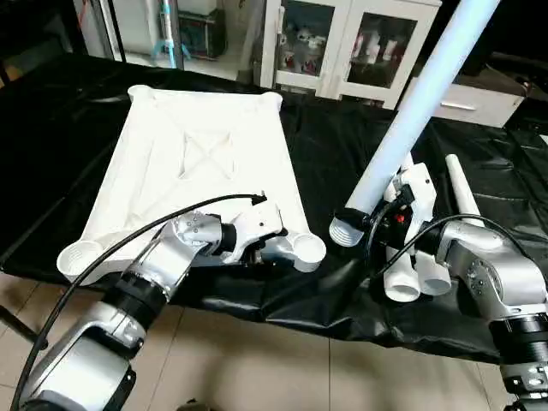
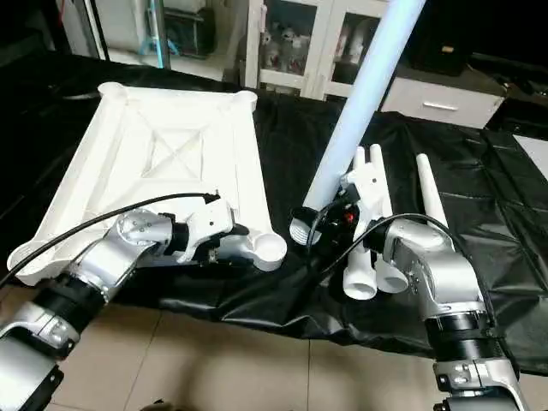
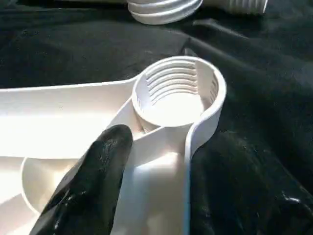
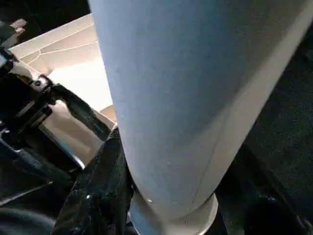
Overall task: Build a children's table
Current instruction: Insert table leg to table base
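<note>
The white table top (image 1: 205, 145) lies upside down on the black-covered work table, ribs up, with a round socket at each corner. My left gripper (image 1: 257, 244) sits at its near right corner, right beside the threaded socket (image 3: 176, 93) and touching the rib next to it. My right gripper (image 1: 381, 214) is shut on a long white leg (image 1: 419, 94). The leg stands tilted, its threaded end (image 1: 347, 229) low over the cloth a little right of that socket. Three more legs (image 1: 462, 197) lie side by side under the right arm.
The black cloth (image 1: 342, 154) hangs over the table's front edge (image 1: 282, 308), with tiled floor below. White glass-door cabinets (image 1: 342, 43) stand behind the table. A black cable (image 1: 128, 244) loops along my left forearm.
</note>
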Motion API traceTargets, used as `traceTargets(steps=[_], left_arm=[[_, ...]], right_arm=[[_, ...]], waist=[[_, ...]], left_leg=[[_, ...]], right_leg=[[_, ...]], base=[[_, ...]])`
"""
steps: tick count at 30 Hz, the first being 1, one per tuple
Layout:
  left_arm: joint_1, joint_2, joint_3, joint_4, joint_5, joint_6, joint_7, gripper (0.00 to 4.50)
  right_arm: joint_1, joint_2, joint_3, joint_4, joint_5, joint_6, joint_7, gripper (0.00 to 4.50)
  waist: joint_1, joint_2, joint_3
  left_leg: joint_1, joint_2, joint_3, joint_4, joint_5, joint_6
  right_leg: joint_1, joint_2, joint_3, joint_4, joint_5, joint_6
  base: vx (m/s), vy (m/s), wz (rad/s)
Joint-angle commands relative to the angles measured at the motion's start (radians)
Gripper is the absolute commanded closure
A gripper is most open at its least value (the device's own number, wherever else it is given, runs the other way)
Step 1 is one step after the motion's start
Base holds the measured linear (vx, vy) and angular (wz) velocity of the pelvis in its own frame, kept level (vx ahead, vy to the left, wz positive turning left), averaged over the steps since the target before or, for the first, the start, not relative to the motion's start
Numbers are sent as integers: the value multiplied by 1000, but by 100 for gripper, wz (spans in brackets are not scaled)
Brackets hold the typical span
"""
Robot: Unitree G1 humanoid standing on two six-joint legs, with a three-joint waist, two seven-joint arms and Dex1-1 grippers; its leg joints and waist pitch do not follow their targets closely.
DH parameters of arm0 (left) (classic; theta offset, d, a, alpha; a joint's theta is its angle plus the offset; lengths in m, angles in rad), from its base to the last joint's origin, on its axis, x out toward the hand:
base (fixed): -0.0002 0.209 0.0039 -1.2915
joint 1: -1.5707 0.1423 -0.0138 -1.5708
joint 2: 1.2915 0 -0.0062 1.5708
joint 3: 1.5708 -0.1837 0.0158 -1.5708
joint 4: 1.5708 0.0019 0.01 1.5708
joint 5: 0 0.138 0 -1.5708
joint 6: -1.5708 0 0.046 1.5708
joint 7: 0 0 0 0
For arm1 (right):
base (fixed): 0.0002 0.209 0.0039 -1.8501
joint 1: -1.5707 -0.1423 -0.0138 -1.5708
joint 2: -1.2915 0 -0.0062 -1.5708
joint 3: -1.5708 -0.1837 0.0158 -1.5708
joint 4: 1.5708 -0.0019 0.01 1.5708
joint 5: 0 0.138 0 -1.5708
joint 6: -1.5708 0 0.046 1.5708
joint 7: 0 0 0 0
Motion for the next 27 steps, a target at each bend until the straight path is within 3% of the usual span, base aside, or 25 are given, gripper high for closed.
traceTargets(steps=[1, 5, 7, 11, 19, 27], left_arm=[[-12, 2, 0, 47, 42, -14, 5, 131], [-13, 17, 6, 57, 40, -3, -14, 168], [-13, 28, 2, 57, 43, 4, -26, 200], [-3, 47, -7, 46, 49, 36, -75, 217], [15, 75, -9, 21, 66, 70, -112, 294], [27, 85, -27, 23, 125, 32, -90, 300]], right_arm=[[4, 2, -2, -49, 17, 22, -1, 260], [-3, 13, 10, -72, 19, 42, 8, 260], [-11, 16, 15, -71, 18, 46, 11, 260], [-22, 17, 24, -60, 13, 42, 19, 260], [-35, 22, 33, -53, 7, 44, 21, 260], [-38, 21, 38, -45, -3, 35, 28, 260]], waist=[[1, 12, -76], [-1, 8, -75], [-4, 10, -74], [-5, 8, -73], [-4, 9, -71], [-3, 8, -71]], left_leg=[[8, 34, -7, -70, -141, -2], [8, 36, -8, -72, -154, -6], [7, 37, -9, -72, -154, -6], [9, 37, -8, -73, -153, -7], [11, 38, -8, -76, -165, -14], [9, 38, -8, -76, -162, -11]], right_leg=[[61, -68, 49, -69, -89, -207], [59, -71, 49, -69, -115, -206], [59, -71, 49, -69, -117, -207], [56, -72, 49, -70, -127, -209], [54, -74, 50, -71, -154, -204], [54, -73, 51, -72, -154, -197]], base=[[0, 0, 0], [0, 0, 0], [0, 0, 0], [0, 0, 0], [0, 0, 0], [0, 0, 0]])
